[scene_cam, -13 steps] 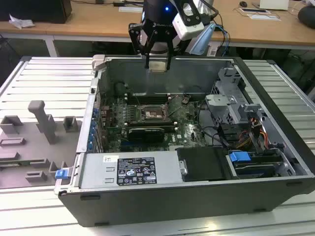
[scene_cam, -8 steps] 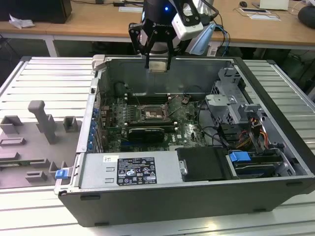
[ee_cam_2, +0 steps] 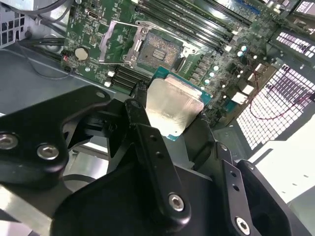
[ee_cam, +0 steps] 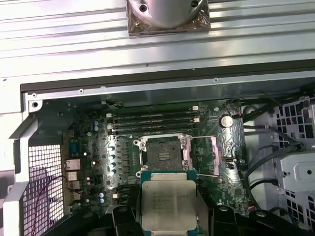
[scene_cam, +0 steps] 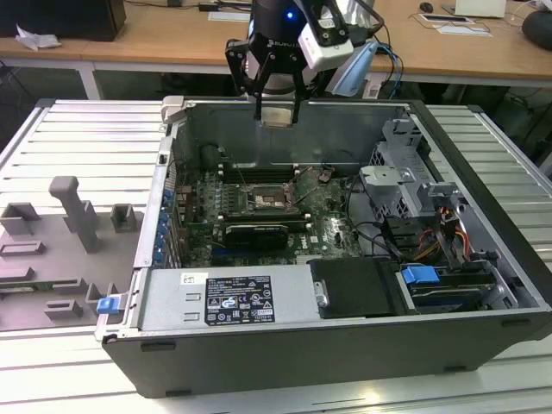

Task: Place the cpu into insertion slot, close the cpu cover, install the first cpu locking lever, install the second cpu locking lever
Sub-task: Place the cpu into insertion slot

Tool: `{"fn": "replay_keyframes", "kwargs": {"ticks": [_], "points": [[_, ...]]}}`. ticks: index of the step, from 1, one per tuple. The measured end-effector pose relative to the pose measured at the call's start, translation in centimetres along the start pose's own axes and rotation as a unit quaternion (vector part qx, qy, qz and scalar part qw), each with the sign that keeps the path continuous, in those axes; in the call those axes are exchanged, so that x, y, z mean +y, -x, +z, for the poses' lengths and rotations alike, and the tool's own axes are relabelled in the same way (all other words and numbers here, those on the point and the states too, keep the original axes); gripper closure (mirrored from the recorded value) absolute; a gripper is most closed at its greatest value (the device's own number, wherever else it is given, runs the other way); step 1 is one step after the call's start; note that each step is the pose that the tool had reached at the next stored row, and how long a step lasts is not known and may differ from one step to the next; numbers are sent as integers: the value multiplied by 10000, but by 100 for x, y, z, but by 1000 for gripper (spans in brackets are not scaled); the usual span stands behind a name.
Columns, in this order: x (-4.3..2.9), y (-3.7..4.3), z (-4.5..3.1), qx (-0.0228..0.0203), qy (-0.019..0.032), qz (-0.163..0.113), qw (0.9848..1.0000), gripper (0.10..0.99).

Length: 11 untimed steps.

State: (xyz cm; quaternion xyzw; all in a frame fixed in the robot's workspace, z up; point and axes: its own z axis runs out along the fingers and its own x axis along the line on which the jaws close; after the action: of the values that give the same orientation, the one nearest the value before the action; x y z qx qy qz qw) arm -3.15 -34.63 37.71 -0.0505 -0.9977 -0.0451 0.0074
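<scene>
Overhead, the gripper (scene_cam: 278, 115) clamps the cpu (ee_cam: 167, 209) by two edges, seemingly to keep it level and its face clear; the slot (ee_cam: 165, 156) lies well below it, bare inside the open case (scene_cam: 345, 362).

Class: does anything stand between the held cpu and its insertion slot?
Nothing visible does: the tool holds the cpu above the open insertion slot, whose cpu cover stands swung aside.

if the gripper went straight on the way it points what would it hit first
Likely the green board beside the insertion slot, met first by the cpu the gripper holds; depth is unclear, so possibly the slot itself.
</scene>
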Motion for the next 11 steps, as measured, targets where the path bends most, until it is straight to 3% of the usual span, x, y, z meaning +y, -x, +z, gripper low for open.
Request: {"fn": "replay_keyframes", "kwargs": {"ticks": [11], "points": [[0, -1, 2, -45, 10, 504, 9987, 545]]}}
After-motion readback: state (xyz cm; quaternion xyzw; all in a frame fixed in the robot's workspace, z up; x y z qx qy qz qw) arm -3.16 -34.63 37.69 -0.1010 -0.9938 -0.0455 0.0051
